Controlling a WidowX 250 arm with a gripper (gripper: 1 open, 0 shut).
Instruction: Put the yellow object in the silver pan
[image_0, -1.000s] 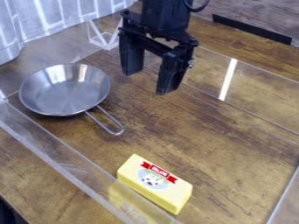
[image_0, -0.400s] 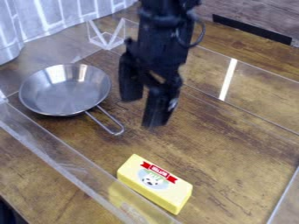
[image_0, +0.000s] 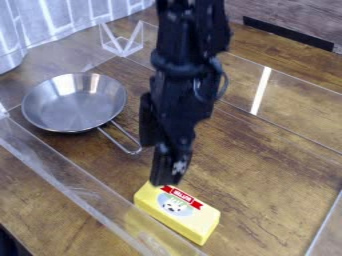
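The yellow object (image_0: 178, 210) is a small yellow block with a white label bearing red marks. It lies flat on the wooden table near the front edge. My black gripper (image_0: 163, 150) hangs open just above the block's far left end, with nothing between its fingers. The silver pan (image_0: 74, 102) sits at the left, round, shiny and empty. Its thin wire handle (image_0: 124, 138) points toward the gripper.
A clear plastic wall (image_0: 67, 178) runs along the table's front left edge. A small clear stand (image_0: 124, 40) sits at the back, behind the pan. A bright reflection strip (image_0: 261, 92) lies on the wood to the right.
The arm has come forward and down from the back of the table to just above the yellow block. The gripper stayed open. Block and pan have not moved.
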